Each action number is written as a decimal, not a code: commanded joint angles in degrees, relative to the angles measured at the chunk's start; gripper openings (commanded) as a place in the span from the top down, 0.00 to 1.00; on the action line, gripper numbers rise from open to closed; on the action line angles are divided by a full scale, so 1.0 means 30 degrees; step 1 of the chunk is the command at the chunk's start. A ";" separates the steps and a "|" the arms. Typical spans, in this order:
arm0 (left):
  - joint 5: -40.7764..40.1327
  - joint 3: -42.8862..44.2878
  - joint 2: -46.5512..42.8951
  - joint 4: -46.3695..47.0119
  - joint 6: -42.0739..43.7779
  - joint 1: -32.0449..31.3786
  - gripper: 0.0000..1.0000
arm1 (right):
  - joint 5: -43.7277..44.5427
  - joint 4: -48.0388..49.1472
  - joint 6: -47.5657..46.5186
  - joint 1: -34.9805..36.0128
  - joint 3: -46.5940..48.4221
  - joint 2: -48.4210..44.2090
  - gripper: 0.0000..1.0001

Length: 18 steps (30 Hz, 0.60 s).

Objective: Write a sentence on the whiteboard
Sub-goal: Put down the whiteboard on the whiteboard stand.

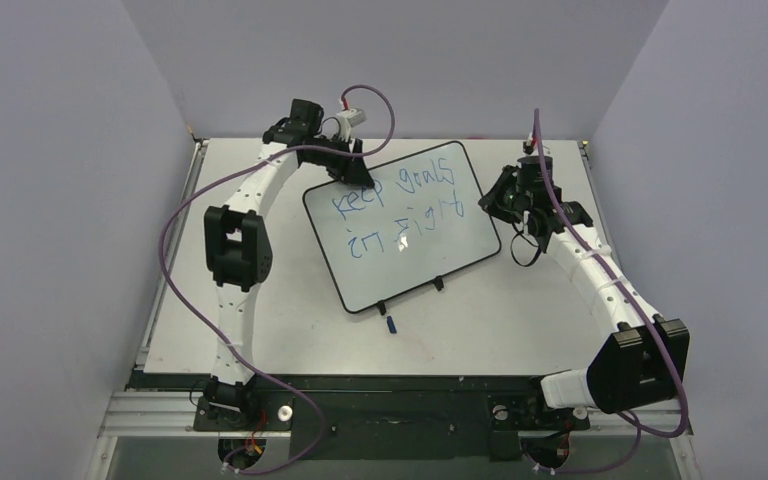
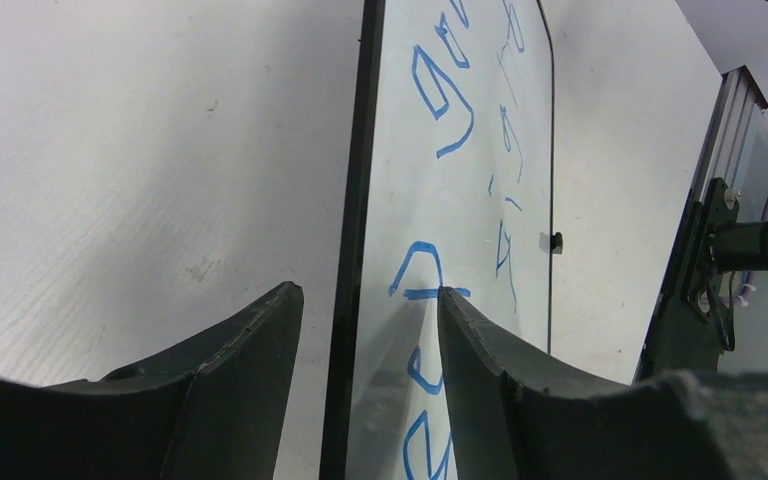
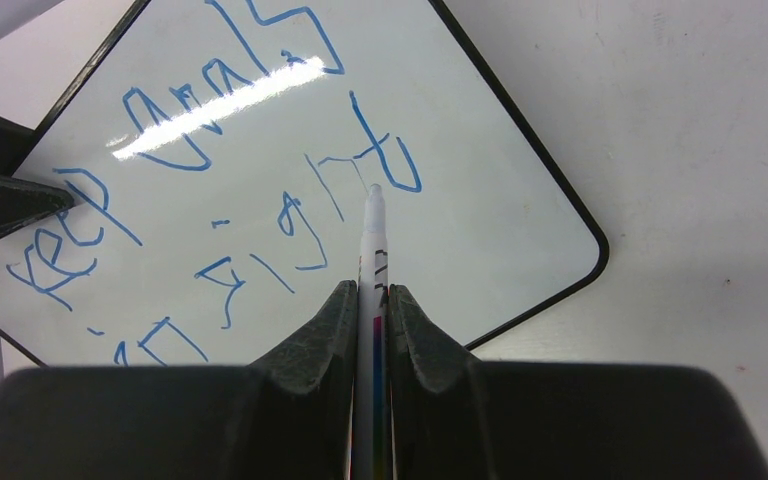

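Observation:
The whiteboard point(image 1: 430, 255) lies tilted on the table, its two black clip feet toward the arms. The sentence point(image 1: 395, 205) is written on it in blue, in two lines. My left gripper point(image 1: 353, 170) is at the board's far left corner. In the left wrist view the left gripper point(image 2: 370, 290) is open, its jaws astride the black rim point(image 2: 355, 200) with gaps on both sides. My right gripper point(image 3: 373, 290) is shut on a white marker point(image 3: 372, 225). The marker's tip hangs over the last letter of the sentence point(image 3: 210, 150). In the top view the right gripper point(image 1: 508, 205) is at the board's right edge.
A small blue cap point(image 1: 391, 325) lies on the table point(image 1: 520, 320) just in front of the board's clip feet. Grey walls close in the table on the left, right and back. Purple cables loop off both arms.

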 commanded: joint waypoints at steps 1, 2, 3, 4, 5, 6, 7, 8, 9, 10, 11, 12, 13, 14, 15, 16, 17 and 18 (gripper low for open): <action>-0.0300 0.0151 -0.1634 0.1003 -0.0148 0.0355 0.50 | 0.0219 0.0120 -0.0220 -0.0129 -0.0047 -0.0703 1.00; -0.0426 0.0089 -0.1722 0.1270 -0.0256 0.0396 0.50 | 0.0227 0.0072 -0.0231 -0.0140 -0.0004 -0.0762 1.00; -0.0630 0.0059 -0.1771 0.1403 -0.0461 0.0403 0.49 | 0.0232 0.0044 -0.0262 -0.0141 0.0008 -0.0786 1.00; -0.0752 -0.0051 -0.1925 0.1846 -0.0617 0.0481 0.49 | 0.0233 0.0001 -0.0263 -0.0146 0.0054 -0.0856 1.00; -0.1180 -0.0157 -0.2005 0.2145 -0.1064 0.0504 0.49 | 0.0226 -0.0006 -0.0264 -0.0135 0.0066 -0.0877 1.00; -0.1408 -0.0428 -0.2240 0.2999 -0.1600 0.0594 0.49 | 0.0225 -0.0048 -0.0264 -0.0143 0.0112 -0.0952 1.00; -0.1820 -0.0521 -0.2367 0.3249 -0.1831 0.0619 0.48 | 0.0232 -0.0080 -0.0264 -0.0149 0.0125 -0.0998 1.00; -0.2065 -0.0636 -0.2631 0.3780 -0.2327 0.0682 0.47 | 0.0248 -0.0105 -0.0300 -0.0150 0.0142 -0.1077 1.00; -0.2702 -0.0640 -0.2738 0.3961 -0.2458 0.0707 0.47 | 0.0256 -0.0138 -0.0311 -0.0151 0.0154 -0.1120 1.00; -0.3360 -0.0512 -0.2965 0.4134 -0.2850 0.0726 0.46 | 0.0276 -0.0163 -0.0298 -0.0151 0.0142 -0.1210 1.00; -0.3713 -0.0417 -0.3081 0.4212 -0.3056 0.0714 0.46 | 0.0284 -0.0182 -0.0295 -0.0136 0.0160 -0.1245 1.00; -0.4543 -0.0280 -0.3373 0.4343 -0.3409 0.0705 0.46 | 0.0291 -0.0185 -0.0294 -0.0133 0.0163 -0.1358 1.00; -0.4964 -0.0243 -0.3534 0.4375 -0.3527 0.0719 0.46 | 0.0292 -0.0224 -0.0293 -0.0127 0.0159 -0.1438 1.00; -0.5895 -0.0214 -0.3911 0.4545 -0.3820 0.0736 0.46 | 0.0292 -0.0236 -0.0308 -0.0123 0.0163 -0.1461 1.00; -0.6446 -0.0254 -0.4111 0.4637 -0.3981 0.0734 0.45 | 0.0293 -0.0266 -0.0297 -0.0122 0.0188 -0.1566 1.00; -0.7445 -0.0305 -0.4458 0.4757 -0.4241 0.0740 0.46 | 0.0293 -0.0257 -0.0295 -0.0122 0.0192 -0.1599 1.00; -0.7880 -0.0311 -0.4619 0.4772 -0.4382 0.0719 0.46 | 0.0278 -0.0271 -0.0294 -0.0107 0.0195 -0.1703 1.00; -0.8690 -0.0302 -0.4900 0.4754 -0.4693 0.0726 0.46 | 0.0274 -0.0274 -0.0293 -0.0118 0.0210 -0.1740 1.00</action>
